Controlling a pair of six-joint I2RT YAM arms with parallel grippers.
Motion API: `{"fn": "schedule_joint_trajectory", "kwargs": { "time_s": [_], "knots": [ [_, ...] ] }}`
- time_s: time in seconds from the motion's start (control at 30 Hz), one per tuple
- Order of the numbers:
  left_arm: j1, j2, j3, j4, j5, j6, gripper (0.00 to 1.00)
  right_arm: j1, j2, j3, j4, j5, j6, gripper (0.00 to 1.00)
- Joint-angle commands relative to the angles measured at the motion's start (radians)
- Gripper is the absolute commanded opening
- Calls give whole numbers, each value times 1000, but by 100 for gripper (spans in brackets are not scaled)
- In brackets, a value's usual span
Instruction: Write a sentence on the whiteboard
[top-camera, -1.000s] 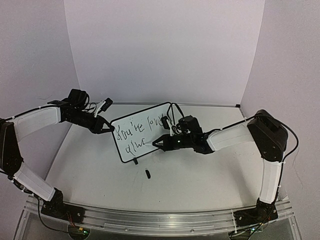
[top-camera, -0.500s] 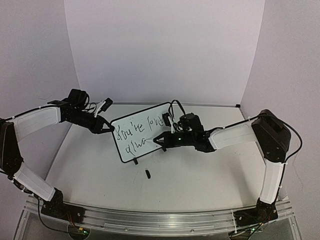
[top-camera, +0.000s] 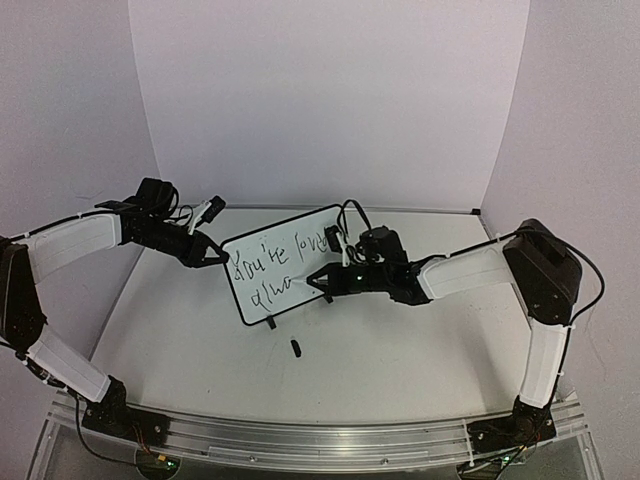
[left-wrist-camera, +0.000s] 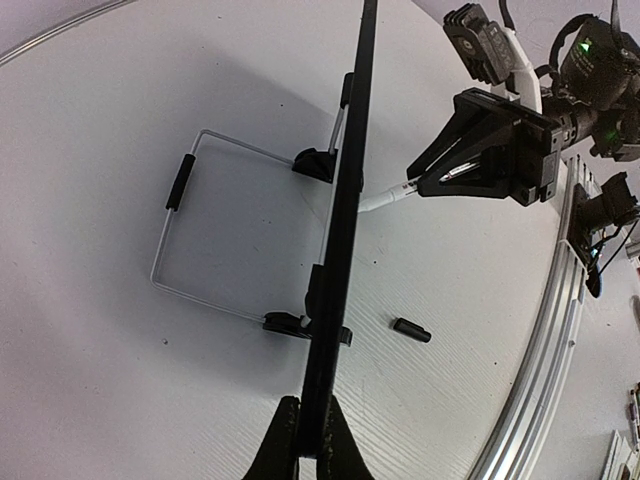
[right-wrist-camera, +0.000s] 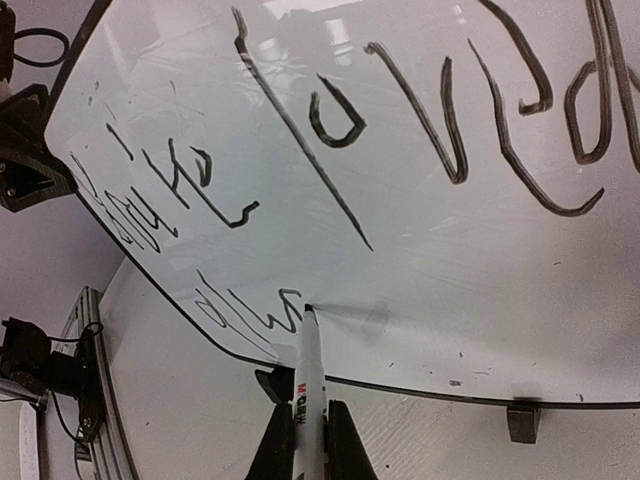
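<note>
So the sentence is maybe two-thirds done: top line written, second line stops at "alwa", so I'd guess a couple of letters are left. The right claw is clamped on the marker, its tip touching the whiteboard straight ahead. The left claw pinches the whiteboard's edge.

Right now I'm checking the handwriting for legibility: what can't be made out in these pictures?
- Top view: end of the writing's first line, behind the right gripper.
- Left wrist view: the board is edge-on, its face hidden.
- Right wrist view: first line's end cut off by the top edge.
</note>
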Motion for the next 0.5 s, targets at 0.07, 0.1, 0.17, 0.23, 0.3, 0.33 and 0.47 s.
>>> {"fn": "schedule_joint_trajectory", "kwargs": {
  "time_s": [0.07, 0.1, 0.17, 0.23, 0.3, 0.33, 0.47],
  "knots": [
    [-6, 24, 18, -24, -74, 25, 0, -4, -5, -30, 32, 25, 9, 0],
    [-6, 25, 18, -25, -75, 26, 0, -4, -6, -30, 33, 26, 9, 0],
    [-6, 25, 18, -24, -74, 25, 0, -4, -6, -29, 33, 28, 8, 0],
    [-6, 25, 18, -24, -75, 26, 0, -4, -6, -28, 33, 32, 7, 0],
    [-6, 25, 18, -25, -76, 26, 0, -4, -8, -28, 32, 36, 7, 0],
    [-6, 25, 19, -25, -76, 26, 0, -4, -11, -29, 32, 41, 7, 0],
    [-7, 25, 18, -25, -75, 26, 0, -4, -39, -42, 32, 61, 5, 0]
  ]
}}
